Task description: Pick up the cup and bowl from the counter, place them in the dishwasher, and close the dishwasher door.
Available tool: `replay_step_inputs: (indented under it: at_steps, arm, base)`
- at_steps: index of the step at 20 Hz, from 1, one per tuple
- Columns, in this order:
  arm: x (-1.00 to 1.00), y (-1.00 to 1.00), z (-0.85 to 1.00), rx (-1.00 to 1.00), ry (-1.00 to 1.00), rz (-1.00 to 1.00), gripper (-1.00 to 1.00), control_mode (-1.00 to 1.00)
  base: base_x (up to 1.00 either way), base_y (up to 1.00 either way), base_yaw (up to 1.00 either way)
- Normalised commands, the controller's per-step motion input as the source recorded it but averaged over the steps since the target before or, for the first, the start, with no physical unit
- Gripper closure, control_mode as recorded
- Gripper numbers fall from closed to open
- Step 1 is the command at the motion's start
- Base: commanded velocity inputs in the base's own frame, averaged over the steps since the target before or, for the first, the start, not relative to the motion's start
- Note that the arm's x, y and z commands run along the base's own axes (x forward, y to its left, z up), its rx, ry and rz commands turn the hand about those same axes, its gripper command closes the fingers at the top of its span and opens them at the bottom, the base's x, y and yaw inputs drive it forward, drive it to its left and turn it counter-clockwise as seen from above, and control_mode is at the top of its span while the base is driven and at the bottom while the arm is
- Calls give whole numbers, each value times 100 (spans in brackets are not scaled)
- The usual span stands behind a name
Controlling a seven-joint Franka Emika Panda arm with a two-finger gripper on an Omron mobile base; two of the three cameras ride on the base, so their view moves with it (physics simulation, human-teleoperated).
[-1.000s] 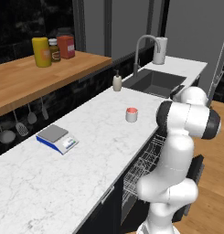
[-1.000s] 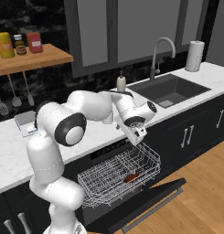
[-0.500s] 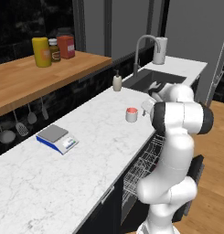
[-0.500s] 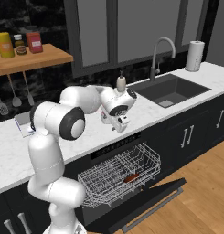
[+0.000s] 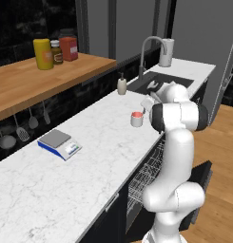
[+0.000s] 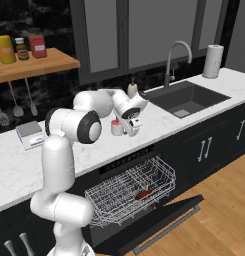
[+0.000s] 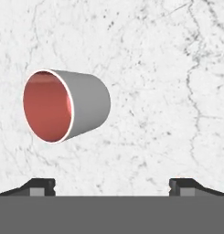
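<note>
Gripper (image 7: 111, 185) wide open, empty, hovering above cup (image 7: 67, 106). Cup upright on worktop (image 5: 89, 156), near front edge, above open dishwasher (image 6: 129, 192). Bowl (image 6: 143, 194) in rack. Advice: centre jaws over cup, descend straight, close gently.

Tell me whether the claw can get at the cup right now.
Probably yes: the claw hangs open over the counter, with the cup close ahead, off to one side, and nothing between them.
</note>
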Motion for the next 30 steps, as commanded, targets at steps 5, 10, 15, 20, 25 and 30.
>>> replay_step_inputs:
  at_steps: [5, 10, 15, 20, 25, 30]
  arm:
    - [51, 17, -2, 0, 5, -4, -100, -100]
    - [40, 19, -19, -4, 11, -6, -100, -100]
    - [28, 2, -31, -10, 10, -9, -100, -100]
    - [22, 0, -26, -8, 7, -9, -100, -100]
    - [-7, 0, -19, -5, 4, -7, -100, -100]
    - [-27, 0, -13, -2, 4, -8, 100, -100]
  base:
    - [0, 0, 0]
    - [0, 0, 0]
    - [0, 0, 0]
    - [0, 0, 0]
    - [0, 0, 0]
    - [0, 0, 0]
